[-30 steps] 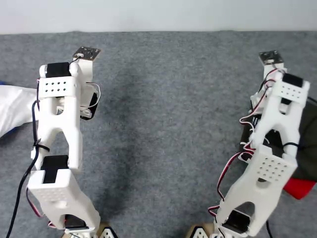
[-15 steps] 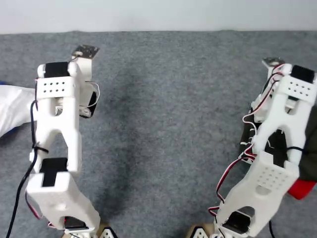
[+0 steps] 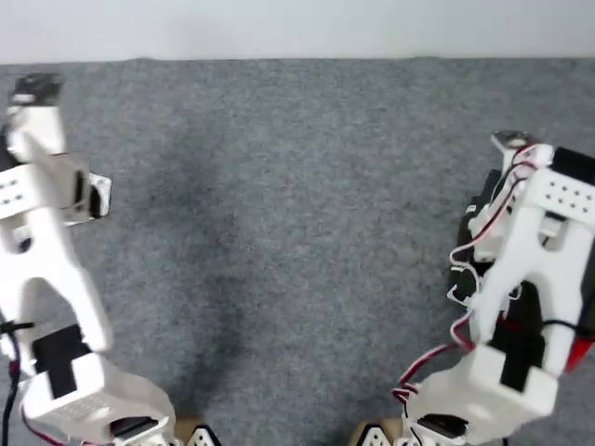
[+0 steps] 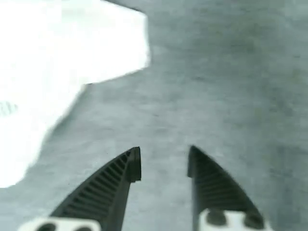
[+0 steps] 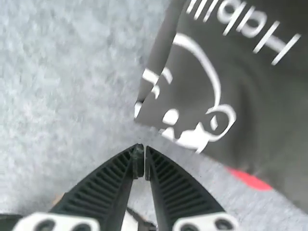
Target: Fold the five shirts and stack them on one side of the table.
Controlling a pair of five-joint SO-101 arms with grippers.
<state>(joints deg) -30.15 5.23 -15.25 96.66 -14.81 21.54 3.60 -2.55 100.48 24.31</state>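
Observation:
A white shirt (image 4: 53,67) lies on the grey carpeted table (image 4: 231,86), ahead and to one side of my left gripper (image 4: 163,159). That gripper is open above bare carpet, holding nothing. A dark shirt with white print (image 5: 211,72) lies folded at the table's right side, over a red shirt (image 5: 246,178). My right gripper (image 5: 140,155) is shut and empty, its tips just short of the dark shirt's corner. From above, the left arm (image 3: 42,232) stands at the table's far left and the right arm (image 3: 535,260) at the far right.
Grey carpet (image 3: 279,204) spans the wide stretch between the two arms. A sliver of the red shirt (image 3: 582,351) peeks out beside the right arm. The carpet's back edge meets a pale wall (image 3: 297,28).
The left arm has swung far to the left, over where the white shirt lay. The right arm has shifted nearer, covering more of the dark shirt.

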